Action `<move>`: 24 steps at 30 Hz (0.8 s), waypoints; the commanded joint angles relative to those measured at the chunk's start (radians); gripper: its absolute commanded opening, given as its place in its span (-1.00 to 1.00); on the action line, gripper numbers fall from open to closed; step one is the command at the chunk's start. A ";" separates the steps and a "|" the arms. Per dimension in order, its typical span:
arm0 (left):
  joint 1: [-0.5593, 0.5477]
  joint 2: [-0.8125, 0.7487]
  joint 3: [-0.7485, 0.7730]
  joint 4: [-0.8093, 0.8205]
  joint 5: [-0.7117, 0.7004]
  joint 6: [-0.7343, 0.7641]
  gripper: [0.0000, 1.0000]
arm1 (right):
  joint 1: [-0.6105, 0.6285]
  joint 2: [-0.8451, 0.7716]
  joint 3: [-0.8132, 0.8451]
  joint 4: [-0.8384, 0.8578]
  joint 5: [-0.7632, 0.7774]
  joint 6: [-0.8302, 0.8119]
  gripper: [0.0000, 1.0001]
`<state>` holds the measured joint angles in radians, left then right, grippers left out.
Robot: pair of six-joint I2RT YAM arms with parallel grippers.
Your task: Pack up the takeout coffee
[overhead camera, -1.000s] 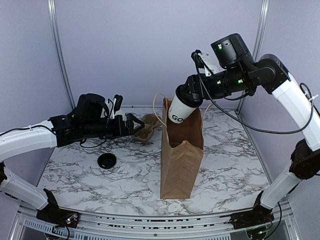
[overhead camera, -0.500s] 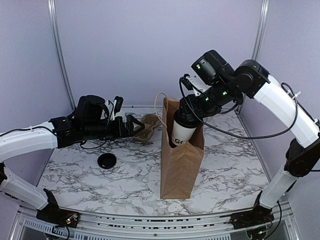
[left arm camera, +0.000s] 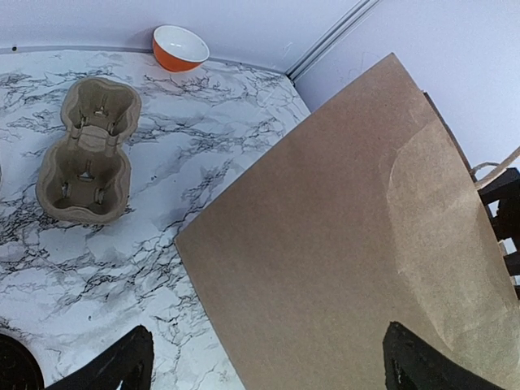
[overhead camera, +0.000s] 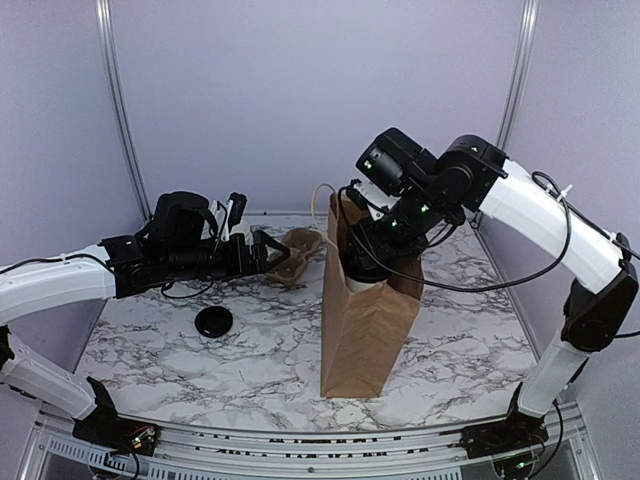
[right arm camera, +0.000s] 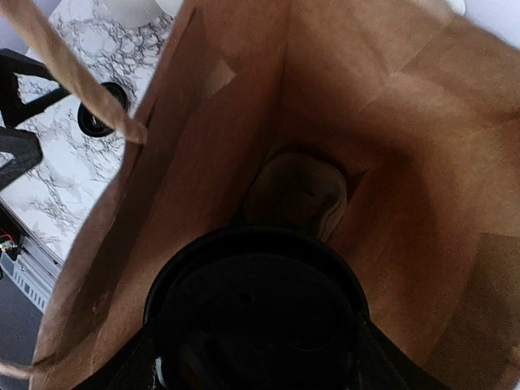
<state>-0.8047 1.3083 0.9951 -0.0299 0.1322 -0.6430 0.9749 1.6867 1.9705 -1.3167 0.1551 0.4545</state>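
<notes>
The takeout coffee (right arm camera: 256, 317) shows as a round black lid filling the lower right wrist view, just inside the mouth of the brown paper bag (right arm camera: 406, 146). My right gripper (right arm camera: 256, 361) is shut on it, a dark finger on either side of the lid. From above, the right gripper (overhead camera: 374, 262) reaches into the mouth of the upright bag (overhead camera: 365, 330), and only a sliver of the white cup (overhead camera: 361, 284) shows. My left gripper (overhead camera: 268, 255) hangs open to the left of the bag. In the left wrist view the left gripper (left arm camera: 268, 366) faces the bag's flat side (left arm camera: 341, 244) without touching it.
A brown pulp cup tray (overhead camera: 300, 248) (left arm camera: 85, 154) lies behind the left gripper. A loose black lid (overhead camera: 213, 321) sits on the marble table at the left. An orange bowl (left arm camera: 180, 47) stands by the back wall. Something pale (right arm camera: 296, 195) lies at the bag's bottom.
My right arm has swung down and lowered the cup from above the bag's rim into the bag. The left arm has not moved.
</notes>
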 commanded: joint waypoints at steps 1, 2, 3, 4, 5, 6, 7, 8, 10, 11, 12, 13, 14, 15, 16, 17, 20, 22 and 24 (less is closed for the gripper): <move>0.006 -0.022 -0.012 0.031 0.013 0.011 0.98 | 0.007 -0.015 -0.070 0.037 -0.010 0.029 0.02; 0.006 -0.023 -0.012 0.034 0.013 0.011 0.98 | 0.006 -0.020 -0.094 0.048 -0.011 0.033 0.02; 0.006 -0.025 -0.011 0.035 0.013 0.010 0.98 | 0.006 -0.025 -0.112 0.060 -0.012 0.036 0.02; 0.007 -0.027 -0.010 0.037 0.013 0.007 0.98 | 0.008 -0.029 -0.130 0.070 -0.014 0.041 0.02; 0.007 -0.029 -0.007 0.039 0.013 0.003 0.98 | 0.007 -0.031 -0.141 0.076 -0.014 0.046 0.02; 0.007 -0.032 -0.003 0.043 0.018 0.002 0.98 | 0.007 -0.032 -0.151 0.081 -0.014 0.050 0.02; 0.007 -0.036 0.002 0.050 0.024 -0.001 0.98 | 0.007 -0.033 -0.157 0.087 -0.017 0.053 0.02; 0.007 -0.042 0.009 0.058 0.029 -0.005 0.98 | 0.007 -0.034 -0.162 0.094 -0.020 0.054 0.02; 0.007 -0.056 0.023 0.077 0.040 -0.015 0.98 | 0.007 -0.037 -0.163 0.098 -0.018 0.058 0.01; 0.007 -0.062 0.031 0.090 0.047 -0.020 0.98 | 0.007 -0.038 -0.162 0.099 -0.017 0.060 0.01; 0.007 -0.069 0.039 0.101 0.053 -0.027 0.98 | 0.007 -0.039 -0.163 0.100 -0.017 0.062 0.01; 0.008 -0.074 0.048 0.113 0.058 -0.033 0.98 | 0.007 -0.039 -0.163 0.099 -0.016 0.064 0.01; 0.009 -0.080 0.056 0.130 0.069 -0.040 0.99 | 0.007 -0.040 -0.165 0.099 -0.016 0.066 0.01; 0.008 -0.085 0.063 0.145 0.086 -0.045 0.98 | 0.007 -0.042 -0.169 0.099 -0.017 0.067 0.01; 0.007 -0.088 0.067 0.196 0.102 -0.054 0.98 | 0.007 -0.042 -0.173 0.101 -0.021 0.068 0.01; 0.007 -0.090 0.071 0.221 0.122 -0.062 0.98 | 0.007 -0.044 -0.177 0.103 -0.026 0.070 0.01; 0.005 -0.078 0.105 0.251 0.173 -0.075 0.97 | 0.007 -0.049 -0.185 0.108 -0.036 0.074 0.00; 0.000 -0.063 0.128 0.270 0.198 -0.075 0.95 | 0.007 -0.053 -0.200 0.110 -0.044 0.076 0.00; -0.008 -0.051 0.147 0.288 0.215 -0.074 0.94 | 0.007 -0.053 -0.218 0.110 -0.047 0.077 0.00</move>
<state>-0.8040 1.2449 1.0863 0.1616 0.2718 -0.7078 0.9752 1.6642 1.7752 -1.2251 0.1257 0.5129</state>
